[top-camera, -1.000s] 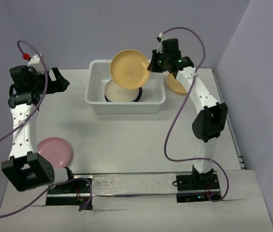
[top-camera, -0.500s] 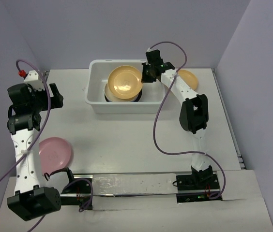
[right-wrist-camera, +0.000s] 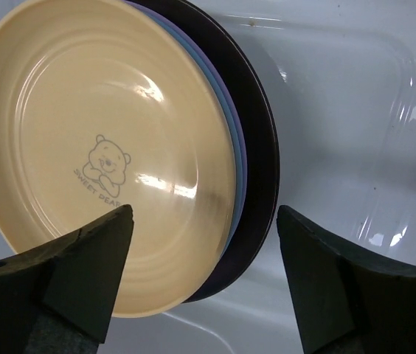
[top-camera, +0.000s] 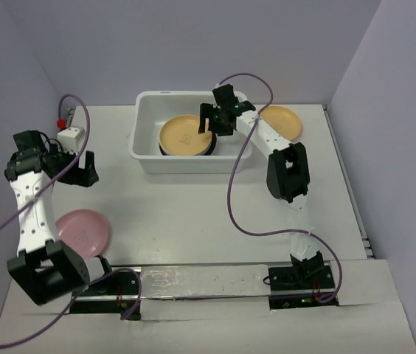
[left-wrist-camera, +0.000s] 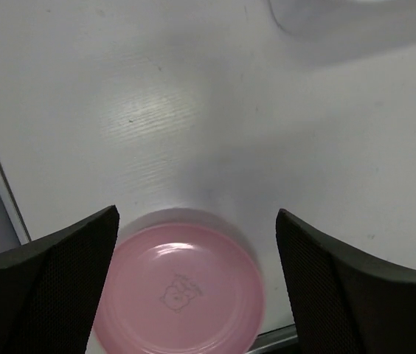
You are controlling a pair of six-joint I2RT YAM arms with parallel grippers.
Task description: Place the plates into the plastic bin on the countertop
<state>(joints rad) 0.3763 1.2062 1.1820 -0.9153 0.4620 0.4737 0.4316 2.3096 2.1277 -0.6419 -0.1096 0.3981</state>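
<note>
Yellow plate (top-camera: 184, 135) dropped from tilted grip, flat, face-up atop stack (right-wrist-camera: 260, 147) in plastic bin (top-camera: 146, 147), beneath right gripper (top-camera: 214, 122), released. Left gripper (left-wrist-camera: 197, 214) spread above pink plate (left-wrist-camera: 178, 291).

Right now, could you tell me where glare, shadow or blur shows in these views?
Right wrist: bright glare streaks on the plastic bin's wall, highlights on the yellow plate. Left wrist: a broad sheen on the countertop; the pink plate looks soft. Top external: even light, a soft shadow beside the bin.
</note>
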